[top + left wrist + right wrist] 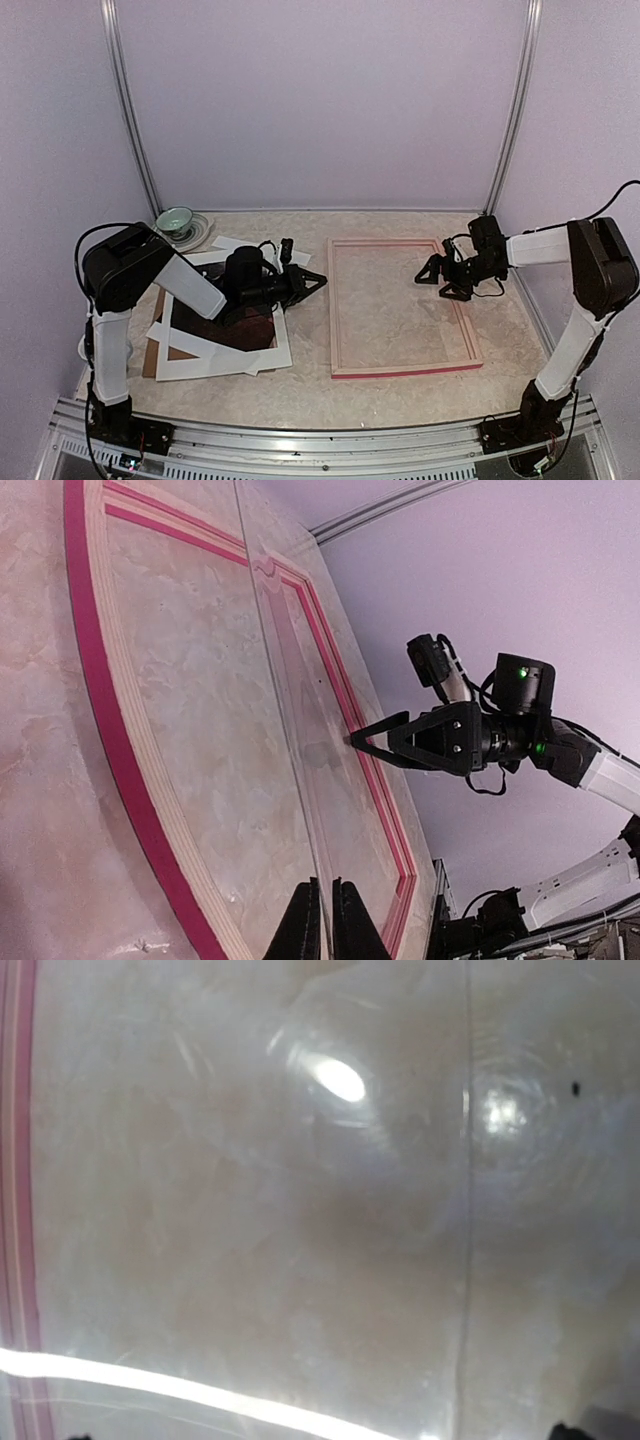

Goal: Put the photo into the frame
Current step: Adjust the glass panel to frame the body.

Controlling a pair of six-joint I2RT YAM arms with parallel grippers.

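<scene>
Dark reddish-brown photo (228, 328) lies flat on the worktop (300, 395), left of the frame (405, 369) and well apart from it. It shows through the window of the white mat (220, 362) and is partly hidden by the left arm. A brown backing board (149, 352) pokes out at the pile's left edge. The frame, with pink and pale-wood rails, lies flat mid-worktop. The left hand (318, 282) is pressed together just beside the frame's left rail. In the left wrist view its fingers (300, 925) look to be pinching the edge of a thin clear sheet (284, 710) that reaches over the frame. The right hand (434, 284) is spread and holds nothing, above the frame's right rail. Judgement: the photo is probably a light, thin, bendy print, smooth-faced and easy to crease or smudge. It sits flush to the surface, so it will be hard to get under. The best hold is likely a corner or edge margin once the mat is off, sliding it until a finger fits beneath, never pinching the picture's centre.
</scene>
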